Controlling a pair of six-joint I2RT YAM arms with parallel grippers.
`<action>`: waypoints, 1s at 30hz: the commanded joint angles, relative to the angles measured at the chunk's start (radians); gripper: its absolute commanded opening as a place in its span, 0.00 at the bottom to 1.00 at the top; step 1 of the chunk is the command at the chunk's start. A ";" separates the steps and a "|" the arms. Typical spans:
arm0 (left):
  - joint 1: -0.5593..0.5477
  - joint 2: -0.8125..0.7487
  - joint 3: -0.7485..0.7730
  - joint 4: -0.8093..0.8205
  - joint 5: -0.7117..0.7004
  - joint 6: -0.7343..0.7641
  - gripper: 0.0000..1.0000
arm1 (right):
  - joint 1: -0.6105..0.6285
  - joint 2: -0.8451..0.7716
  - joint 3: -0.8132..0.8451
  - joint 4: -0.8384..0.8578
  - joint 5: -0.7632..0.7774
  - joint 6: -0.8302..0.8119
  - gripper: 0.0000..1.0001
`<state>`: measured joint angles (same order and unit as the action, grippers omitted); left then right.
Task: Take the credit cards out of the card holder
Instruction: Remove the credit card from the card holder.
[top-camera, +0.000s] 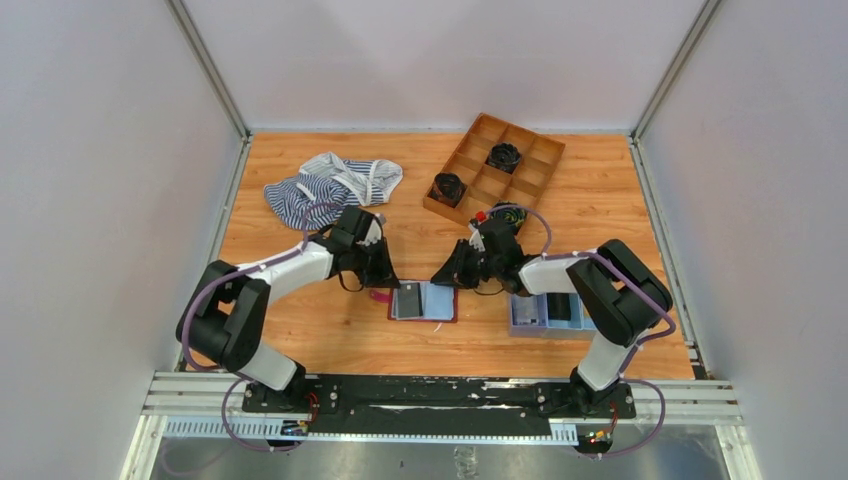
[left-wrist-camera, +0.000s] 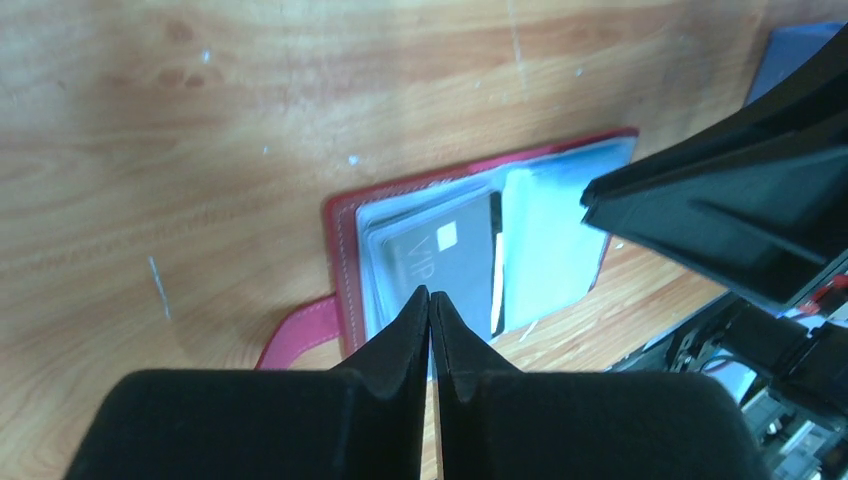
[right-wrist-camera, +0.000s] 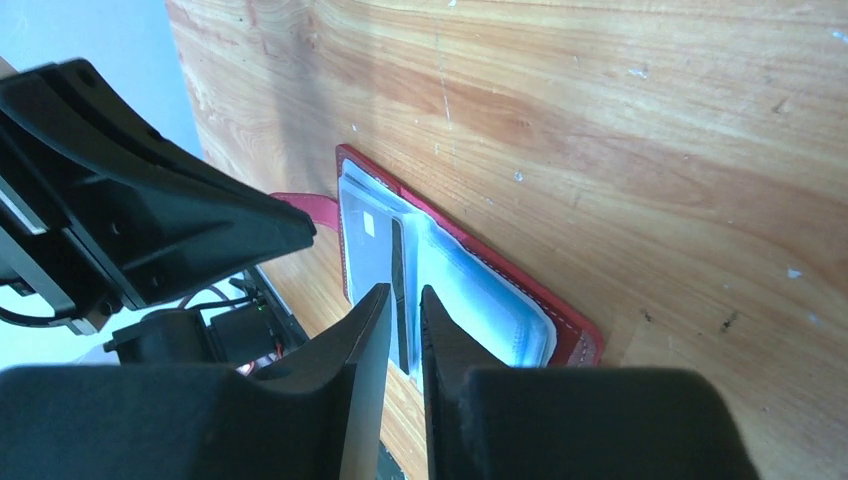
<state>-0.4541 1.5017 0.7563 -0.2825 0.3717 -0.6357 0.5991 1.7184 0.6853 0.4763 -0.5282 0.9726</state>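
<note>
Maroon holder (top-camera: 437, 302) open flat on wood table (top-camera: 320, 335), lying between the two grippers' tips. Dark card (left-wrist-camera: 440, 250) tucked in pocket just below left gripper (left-wrist-camera: 430, 297), clenched tip to tip around nothing. Strap (left-wrist-camera: 295, 335) close beside its tips. Right gripper (right-wrist-camera: 402, 295) above the centre fold, nearly closed, slim gap; cannot tell whether pinching anything.

Bright, even light; wrist views soft — blurred.
</note>
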 joint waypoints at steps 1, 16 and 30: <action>-0.001 0.034 0.054 -0.038 -0.040 0.025 0.07 | -0.009 -0.040 -0.004 -0.049 0.009 -0.034 0.22; -0.001 0.048 -0.019 0.065 0.034 -0.044 0.31 | 0.000 -0.029 0.000 -0.041 0.002 -0.029 0.29; -0.001 0.099 -0.010 0.088 0.028 -0.020 0.33 | 0.004 -0.018 0.006 -0.036 -0.001 -0.026 0.29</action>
<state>-0.4541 1.5608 0.7422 -0.2253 0.3946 -0.6643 0.5995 1.6917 0.6853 0.4484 -0.5278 0.9596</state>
